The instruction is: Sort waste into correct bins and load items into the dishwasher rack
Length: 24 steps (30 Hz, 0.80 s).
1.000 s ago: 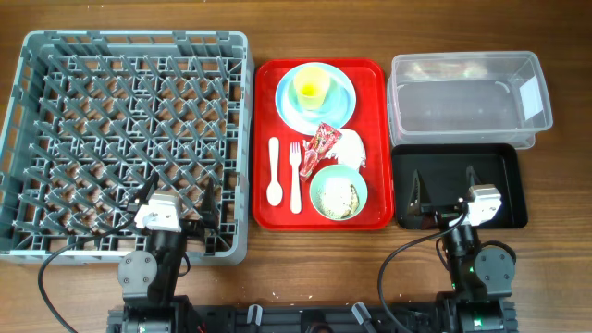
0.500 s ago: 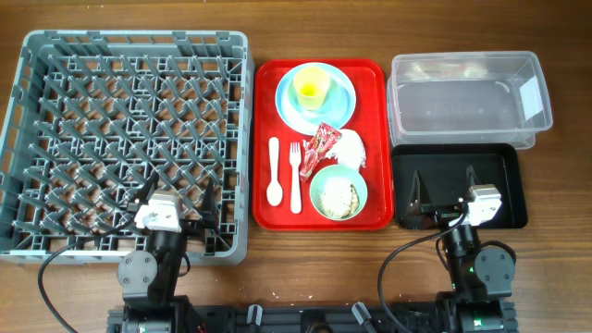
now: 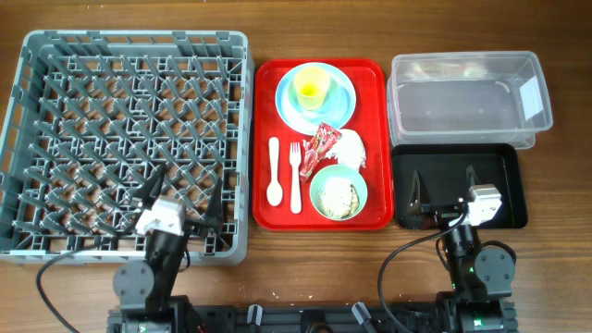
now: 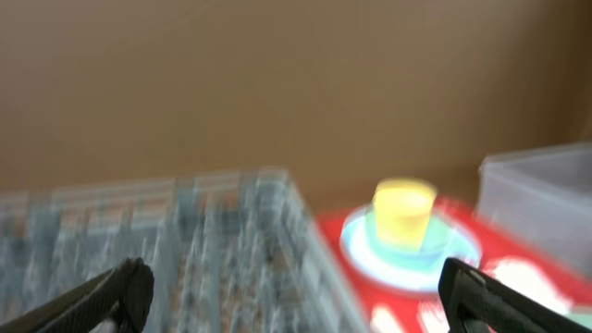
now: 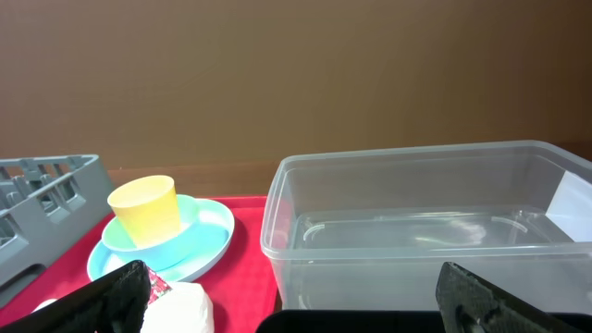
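Gaping wide and empty, the left pincer [image 3: 188,183] hovers over the near edge of the rack [image 3: 129,37], the right pincer [image 3: 443,178] over the black tray [image 3: 504,165]. Sorting looks unstarted. The next move calls for a reach to the red tray [image 3: 375,111] between them, where the wrapper [image 3: 323,139], napkin [image 3: 351,148] and cup [image 3: 312,87] lie.

Overhead cam looks straight down on the whole worktop [image 3: 564,28], both wrist cams sit low facing the far wall [image 5: 296,65], both catching the yellow cup [image 4: 403,213].
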Tool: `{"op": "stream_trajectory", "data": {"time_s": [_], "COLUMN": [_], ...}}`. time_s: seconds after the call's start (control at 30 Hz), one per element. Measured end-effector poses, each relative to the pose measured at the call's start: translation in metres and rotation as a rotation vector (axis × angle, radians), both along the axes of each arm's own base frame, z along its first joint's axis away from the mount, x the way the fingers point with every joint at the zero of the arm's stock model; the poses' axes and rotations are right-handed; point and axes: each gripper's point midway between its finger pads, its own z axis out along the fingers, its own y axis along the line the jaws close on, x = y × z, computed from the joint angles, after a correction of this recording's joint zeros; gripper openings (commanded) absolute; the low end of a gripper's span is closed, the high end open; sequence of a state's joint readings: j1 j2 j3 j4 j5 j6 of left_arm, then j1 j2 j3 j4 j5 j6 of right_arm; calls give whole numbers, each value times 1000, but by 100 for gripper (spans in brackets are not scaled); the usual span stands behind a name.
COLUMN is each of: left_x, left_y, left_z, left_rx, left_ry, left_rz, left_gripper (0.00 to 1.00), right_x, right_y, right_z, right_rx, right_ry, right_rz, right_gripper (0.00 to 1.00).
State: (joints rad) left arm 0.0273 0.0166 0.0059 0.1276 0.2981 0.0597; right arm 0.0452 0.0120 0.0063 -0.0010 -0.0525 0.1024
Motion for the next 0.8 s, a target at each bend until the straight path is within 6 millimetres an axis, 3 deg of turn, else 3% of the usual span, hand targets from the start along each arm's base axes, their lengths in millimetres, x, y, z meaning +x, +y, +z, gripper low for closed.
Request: {"op": "stream_trajectory", "data": {"time_s": [0.07,0.17,0.2,0.23,0.3,0.33,0.37,0.4,0.47,0.5,0.57,0.67,0.73,0.8], "left_x": [-6,-15,-19,-23,-24,-14,-12,-3,29,46,62,60,54,45], "left_y": [-7,-14,-17,-24,-36,-43,-48,-59,-64,-66,-66,-78,-99,-121], "left_z": [19,44,58,89,109,128,127,138,145,134,105,56,26,6], "left_rx": [-5,-75,-93,-112,-152,-167,-189,-236,-268,-303,-406,-515,-447,-331], "left_ry": [-43,54,81,130,316,399,506,665,748,819,972,1259,1382,1432], "left_rz": [-43,-90,-109,-152,-221,-269,-295,-363,-399,-406,-380,-331,-288,-217], "left_gripper": [100,100,100,100,100,100,100,100,100,100,43,13,4,4], "right_x": [0,0,0,0,0,0,0,0,0,0,0,0,0,0], "right_y": [0,0,0,0,0,0,0,0,0,0,0,0,0,0], "right_z": [0,-1,0,0,-1,-1,-1,-1,-1,-1,-1,-1,-1,-1], "right_rx": [0,0,0,0,0,0,0,0,0,-1,-1,-1,-1,-1], "right_ry": [2,2,2,2,5,5,5,5,5,5,5,5,5,5], "right_rz": [0,0,0,0,0,0,0,0,0,0,0,0,0,0], "right_gripper": [100,100,100,100,100,100,100,100,100,100,100,100,100,100]}}
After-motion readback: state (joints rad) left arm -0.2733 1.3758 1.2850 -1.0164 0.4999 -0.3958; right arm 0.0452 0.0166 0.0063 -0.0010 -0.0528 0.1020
